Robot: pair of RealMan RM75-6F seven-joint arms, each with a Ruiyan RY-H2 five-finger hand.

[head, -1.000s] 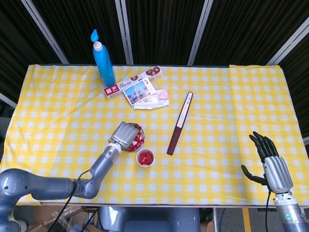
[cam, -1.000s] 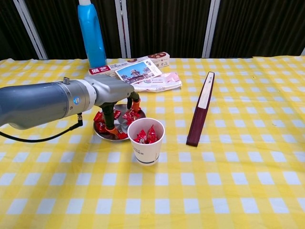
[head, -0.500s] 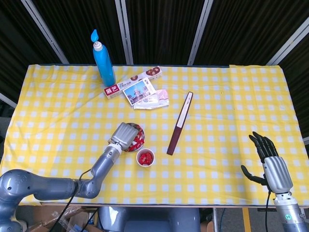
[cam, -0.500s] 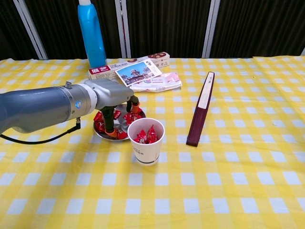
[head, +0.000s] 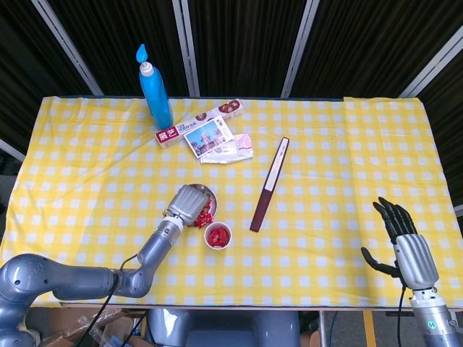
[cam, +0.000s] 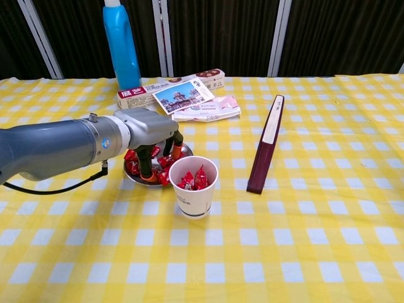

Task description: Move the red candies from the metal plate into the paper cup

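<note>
Several red wrapped candies (cam: 158, 172) lie on the round metal plate (cam: 131, 171) beside the white paper cup (cam: 193, 187), under the left hand (cam: 151, 129), fingers reaching down among them; whether it grips one is unclear. Right hand (head: 405, 242) open, well apart.

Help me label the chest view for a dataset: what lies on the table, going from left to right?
Blue bottle → metal plate under the left hand → paper cup → long dark box.
</note>
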